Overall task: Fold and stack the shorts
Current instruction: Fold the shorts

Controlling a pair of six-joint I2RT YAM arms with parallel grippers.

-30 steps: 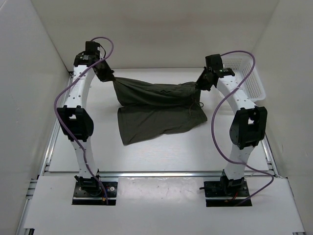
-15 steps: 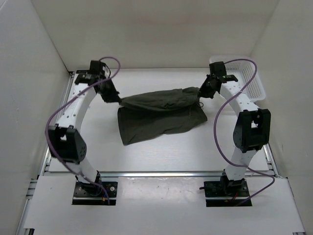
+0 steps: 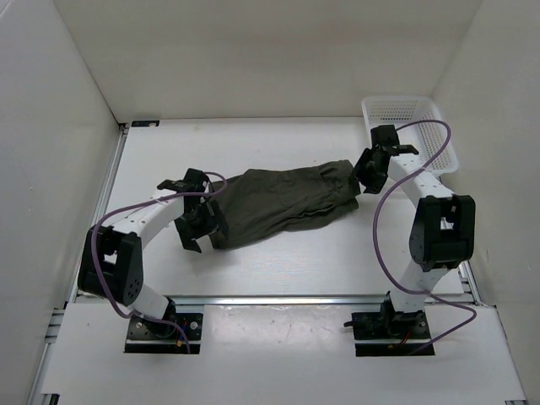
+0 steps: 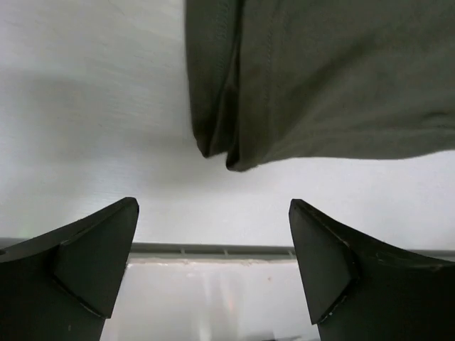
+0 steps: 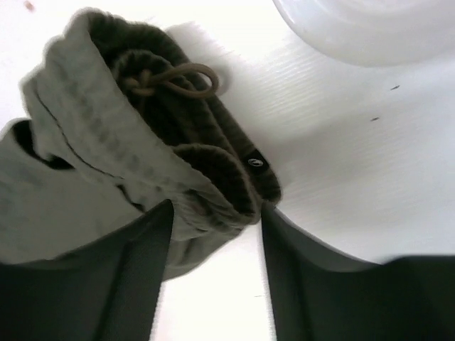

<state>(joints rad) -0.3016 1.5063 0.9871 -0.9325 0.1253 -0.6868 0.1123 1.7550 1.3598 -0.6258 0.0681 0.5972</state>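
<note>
The dark olive shorts [image 3: 283, 198] lie flat on the table, folded over into a long band from near left to far right. My left gripper [image 3: 202, 232] hangs over the band's near-left end, wide open and empty. In the left wrist view the hem corner [image 4: 234, 142] lies just beyond the gripper [image 4: 213, 238]. My right gripper [image 3: 364, 175] is at the waistband end. Its jaws [image 5: 213, 227] stand apart, and the bunched waistband [image 5: 213, 192] with the tan drawstring [image 5: 174, 78] rests loose at the fingertips.
A white mesh basket [image 3: 413, 126] stands at the far right corner, close behind the right gripper; its pale rim [image 5: 355, 28] shows in the right wrist view. White walls enclose the table. A metal rail [image 4: 213, 250] runs along the near edge.
Both arms brought the raised half of the shorts down and toward the front, over the lower half. Both grippers then opened and let go of the fabric.
</note>
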